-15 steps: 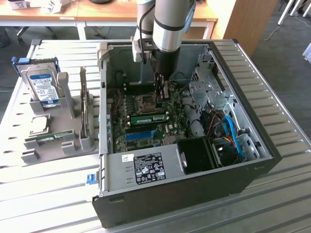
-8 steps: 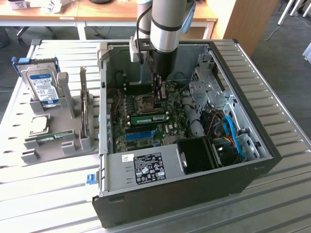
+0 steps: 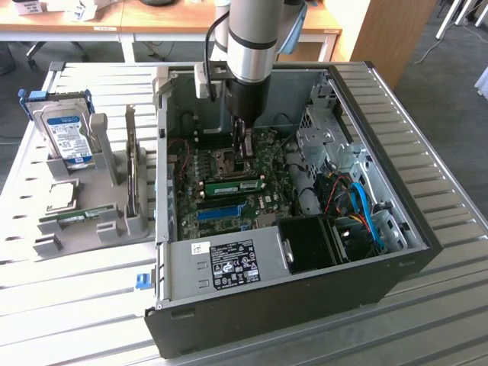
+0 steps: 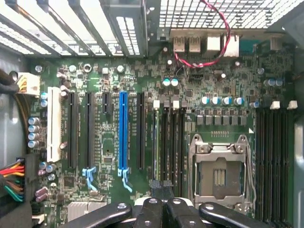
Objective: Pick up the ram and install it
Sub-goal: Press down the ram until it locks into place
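Inside open black computer case (image 3: 305, 305) on slatted grey desk (image 3: 442, 175), closed, empty fingers (image 3: 245, 156) above green motherboard (image 4: 109, 142), thin green ram stick (image 3: 233, 186) seated flat in slot.

- The open black computer case (image 3: 396, 229) leaves its top free above the green motherboard (image 3: 229, 171).
- The grey drive cage (image 3: 324, 137) and blue cables (image 3: 364, 210) crowd the exterior view's right.
- The grey power-supply box (image 3: 309, 242) blocks the near corner.
- The empty silver processor socket (image 4: 220, 173) lies flat beside upright memory slots (image 4: 171, 137).

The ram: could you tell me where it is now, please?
In the exterior view the ram lies on the motherboard inside the case, beside the processor socket, below the gripper.
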Available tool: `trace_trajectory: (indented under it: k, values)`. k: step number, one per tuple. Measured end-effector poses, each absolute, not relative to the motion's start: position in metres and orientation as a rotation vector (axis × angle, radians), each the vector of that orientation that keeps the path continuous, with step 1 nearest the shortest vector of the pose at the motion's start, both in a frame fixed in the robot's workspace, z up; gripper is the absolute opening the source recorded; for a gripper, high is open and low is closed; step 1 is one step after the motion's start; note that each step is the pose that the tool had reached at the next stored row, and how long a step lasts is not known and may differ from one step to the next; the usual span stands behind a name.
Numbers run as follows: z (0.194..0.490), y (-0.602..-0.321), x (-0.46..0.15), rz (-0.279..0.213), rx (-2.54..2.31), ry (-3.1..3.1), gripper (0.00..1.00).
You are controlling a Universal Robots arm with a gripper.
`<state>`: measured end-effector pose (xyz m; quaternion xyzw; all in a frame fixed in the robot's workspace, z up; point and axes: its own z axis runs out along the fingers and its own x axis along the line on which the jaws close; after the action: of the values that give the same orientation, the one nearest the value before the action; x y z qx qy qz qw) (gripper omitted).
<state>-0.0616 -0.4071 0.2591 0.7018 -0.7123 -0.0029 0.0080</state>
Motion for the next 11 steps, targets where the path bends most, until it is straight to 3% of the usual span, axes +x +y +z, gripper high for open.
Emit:
trace_trajectory:
  k: [11]
  values:
    - [0.259,-0.407,-0.074,-0.009,2.194,-2.226,0.11]
